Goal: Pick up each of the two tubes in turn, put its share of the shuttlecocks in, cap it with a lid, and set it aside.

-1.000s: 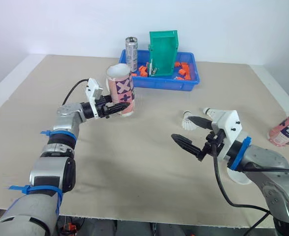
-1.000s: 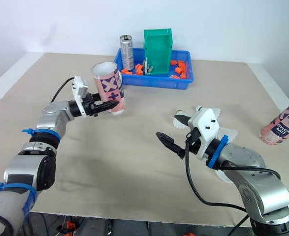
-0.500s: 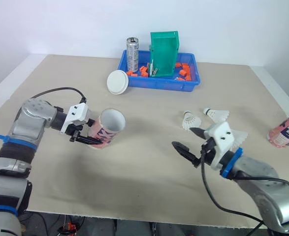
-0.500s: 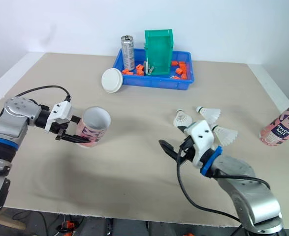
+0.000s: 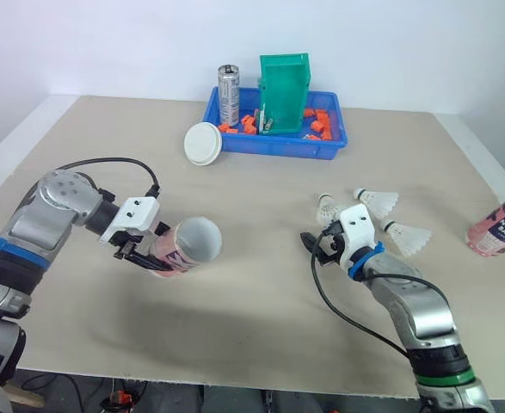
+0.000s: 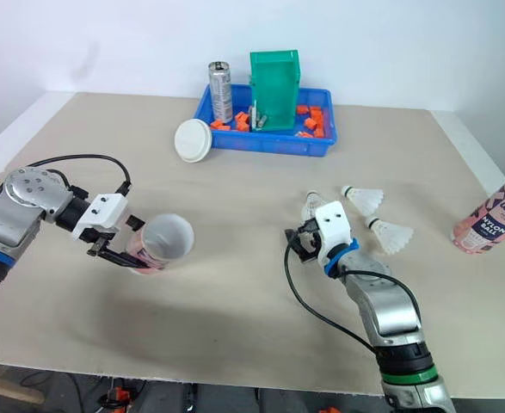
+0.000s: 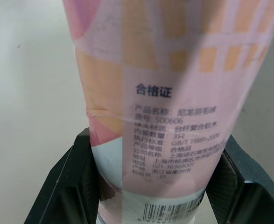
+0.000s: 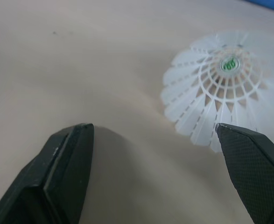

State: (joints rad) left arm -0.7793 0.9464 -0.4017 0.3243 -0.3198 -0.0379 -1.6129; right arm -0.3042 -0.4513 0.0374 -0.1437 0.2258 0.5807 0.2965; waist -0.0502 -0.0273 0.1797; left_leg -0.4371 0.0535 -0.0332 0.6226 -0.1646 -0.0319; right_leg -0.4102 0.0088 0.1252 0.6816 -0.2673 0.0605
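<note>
Above the counter, L fingers clench the pink tube, tipped on its side. R fingers spread wide just beside the nearest shuttlecock. Loading step, prob.; next calls for closing on its cork w/o crushing feathers.

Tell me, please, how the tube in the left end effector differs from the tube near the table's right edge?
The held tube is clamped at its base by the left end effector; the other tube stands free, with nothing gripping it. The held tube is tipped sideways, its open mouth facing the camera, while the other tube stands on its base on the table. Both are pink tubes with printed labels.
</note>
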